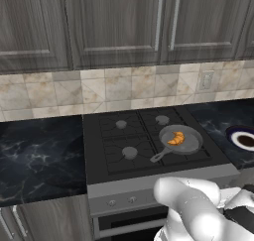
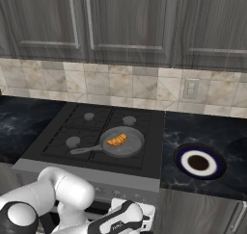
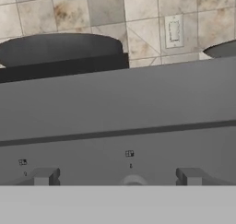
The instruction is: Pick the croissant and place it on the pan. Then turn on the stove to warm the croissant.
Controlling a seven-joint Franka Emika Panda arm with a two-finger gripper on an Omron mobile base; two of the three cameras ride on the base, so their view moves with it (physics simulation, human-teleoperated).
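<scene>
The golden croissant (image 1: 175, 138) (image 2: 116, 140) lies inside the round grey pan (image 1: 192, 146) (image 2: 132, 150), which sits on the front right burner of the black stove (image 1: 111, 136) (image 2: 62, 134). The pan's thin handle points toward the stove's front left. My gripper (image 3: 117, 177) is open and holds nothing. It hangs low, right in front of the stove's grey front panel (image 3: 120, 103). A small round knob (image 3: 133, 180) shows between its two dark fingertips (image 3: 44, 176). The pan's wall (image 3: 60, 50) rises above the panel's top edge.
A dark plate with a white ring (image 1: 233, 133) (image 2: 181, 156) lies on the black marble counter right of the stove. More knobs (image 1: 112, 203) dot the front panel. A wall outlet (image 2: 191, 88) is set in the tiled backsplash under grey cabinets.
</scene>
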